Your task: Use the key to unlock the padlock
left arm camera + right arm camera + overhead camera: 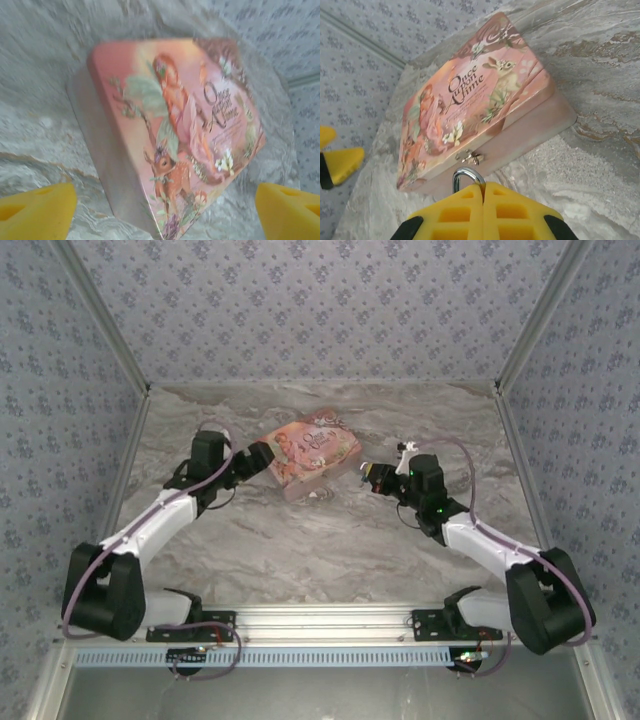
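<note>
The right gripper (pixel 482 189) has its fingers pressed together on the padlock (pixel 465 170). The silvery shackle pokes up between them, and the lock's body is hidden inside the pads. Just beyond, the box (pixel 470 95) lies on the table (pixel 600 75), its clasp (pixel 471 158) facing the shackle. Past the box's far side, the left gripper (pixel 258 460) is spread wide and holds nothing. I cannot make out the key. By my judgement the step is setting the padlock down on the table. The right grip should be firm until the lock is down. The empty left should draw back clear while the right lowers the lock to the table.
</note>
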`<state>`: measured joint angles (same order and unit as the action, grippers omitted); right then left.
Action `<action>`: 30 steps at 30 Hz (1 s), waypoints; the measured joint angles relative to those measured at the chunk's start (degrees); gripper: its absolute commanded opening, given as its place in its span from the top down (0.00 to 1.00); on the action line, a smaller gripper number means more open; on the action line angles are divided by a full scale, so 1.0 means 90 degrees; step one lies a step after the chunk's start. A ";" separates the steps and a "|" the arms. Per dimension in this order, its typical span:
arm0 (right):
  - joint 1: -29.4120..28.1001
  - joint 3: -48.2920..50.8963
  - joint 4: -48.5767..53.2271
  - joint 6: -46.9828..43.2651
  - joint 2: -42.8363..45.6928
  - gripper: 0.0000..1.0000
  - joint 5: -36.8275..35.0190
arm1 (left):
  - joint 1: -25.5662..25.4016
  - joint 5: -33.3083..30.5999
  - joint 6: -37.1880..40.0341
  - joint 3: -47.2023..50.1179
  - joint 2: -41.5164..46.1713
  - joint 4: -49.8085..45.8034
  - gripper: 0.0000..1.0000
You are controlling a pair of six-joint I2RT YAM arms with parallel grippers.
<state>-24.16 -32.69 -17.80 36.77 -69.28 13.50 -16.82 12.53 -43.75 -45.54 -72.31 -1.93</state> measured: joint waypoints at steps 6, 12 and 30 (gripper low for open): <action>-0.0158 -0.0393 0.1802 -0.0471 0.0206 1.00 0.0148 | 0.0231 -0.0600 0.0311 0.0277 0.0903 0.0061 0.01; -0.0697 -0.0942 0.3553 -0.0787 0.0211 1.00 -0.0039 | 0.0566 -0.0838 0.0512 0.0444 0.1209 -0.0015 0.01; -0.1290 -0.1528 0.5911 -0.0741 -0.0568 1.00 -0.0950 | 0.0619 -0.1047 0.0651 0.0918 0.1717 0.0000 0.01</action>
<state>-35.77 -46.44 35.40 30.11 -74.39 4.95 -11.25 3.11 -37.89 -37.28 -56.86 -1.93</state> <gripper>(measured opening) 0.059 0.994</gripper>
